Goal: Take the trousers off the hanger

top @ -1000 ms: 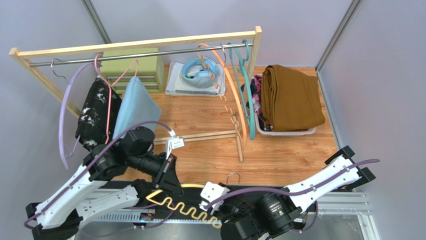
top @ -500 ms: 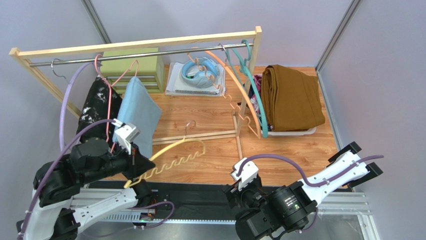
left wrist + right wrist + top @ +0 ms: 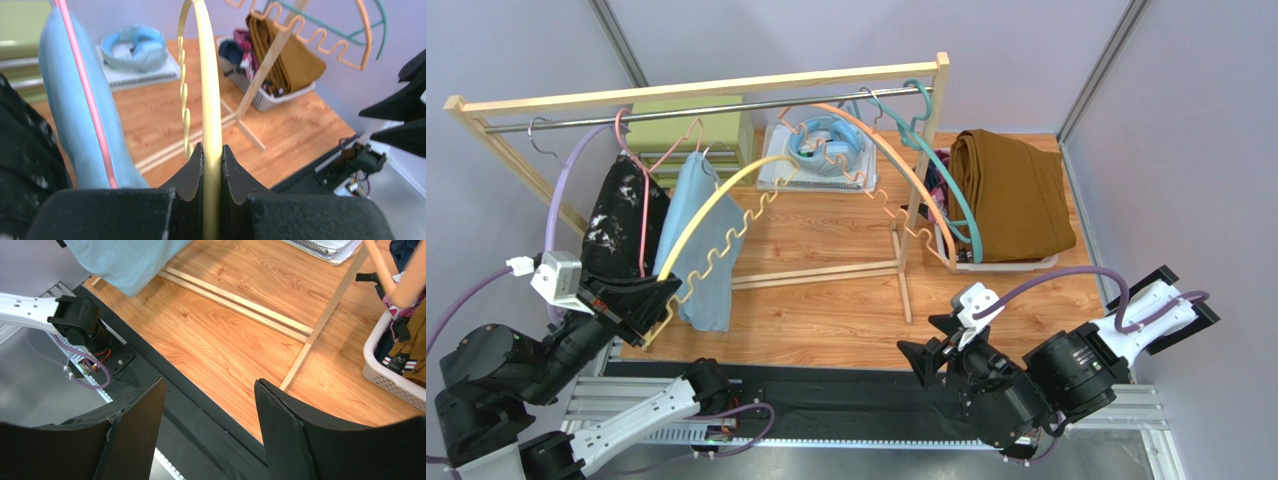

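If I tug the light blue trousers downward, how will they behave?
Probably floppy: the light blue trousers hang limp in soft folds, so they would bunch rather than move as one. Likely light, since the cloth looks thin. A tug may swing them into the black speckled trousers close beside.

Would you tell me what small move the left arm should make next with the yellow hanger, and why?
Probably raise the yellow hanger a little and hook it on the rail. The left gripper is shut on it, it carries no trousers, and the rail looks free just beside the light blue trousers. The right gripper is open and empty.
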Robot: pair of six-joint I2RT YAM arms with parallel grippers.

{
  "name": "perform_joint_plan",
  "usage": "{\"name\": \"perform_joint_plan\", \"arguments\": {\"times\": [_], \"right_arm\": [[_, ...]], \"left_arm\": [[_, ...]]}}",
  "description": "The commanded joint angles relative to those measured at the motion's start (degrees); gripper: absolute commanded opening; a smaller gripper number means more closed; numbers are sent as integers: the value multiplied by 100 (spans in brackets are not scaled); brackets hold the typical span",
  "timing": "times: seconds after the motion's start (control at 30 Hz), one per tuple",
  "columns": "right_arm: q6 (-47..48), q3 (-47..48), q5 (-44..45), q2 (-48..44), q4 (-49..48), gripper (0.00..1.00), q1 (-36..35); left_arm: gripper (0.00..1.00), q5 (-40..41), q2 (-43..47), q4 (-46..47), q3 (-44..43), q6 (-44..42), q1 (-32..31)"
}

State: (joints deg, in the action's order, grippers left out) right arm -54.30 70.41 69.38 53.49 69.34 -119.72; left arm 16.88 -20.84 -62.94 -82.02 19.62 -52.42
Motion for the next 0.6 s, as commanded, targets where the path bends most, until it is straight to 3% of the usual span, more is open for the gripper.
{"name": "perform_joint_plan", "arguments": {"times": [0.0, 0.23, 0.57], "right_arm": [[657, -10, 365, 117, -791, 70, -34], [632, 8, 356, 232, -790, 71, -43], [614, -71, 356, 214, -834, 71, -34]], "left_arm": [[0, 184, 53, 2080, 361, -564, 4], [0, 175, 168, 3287, 968, -845, 4], [0, 474, -122, 3560, 1074, -731, 4]]}}
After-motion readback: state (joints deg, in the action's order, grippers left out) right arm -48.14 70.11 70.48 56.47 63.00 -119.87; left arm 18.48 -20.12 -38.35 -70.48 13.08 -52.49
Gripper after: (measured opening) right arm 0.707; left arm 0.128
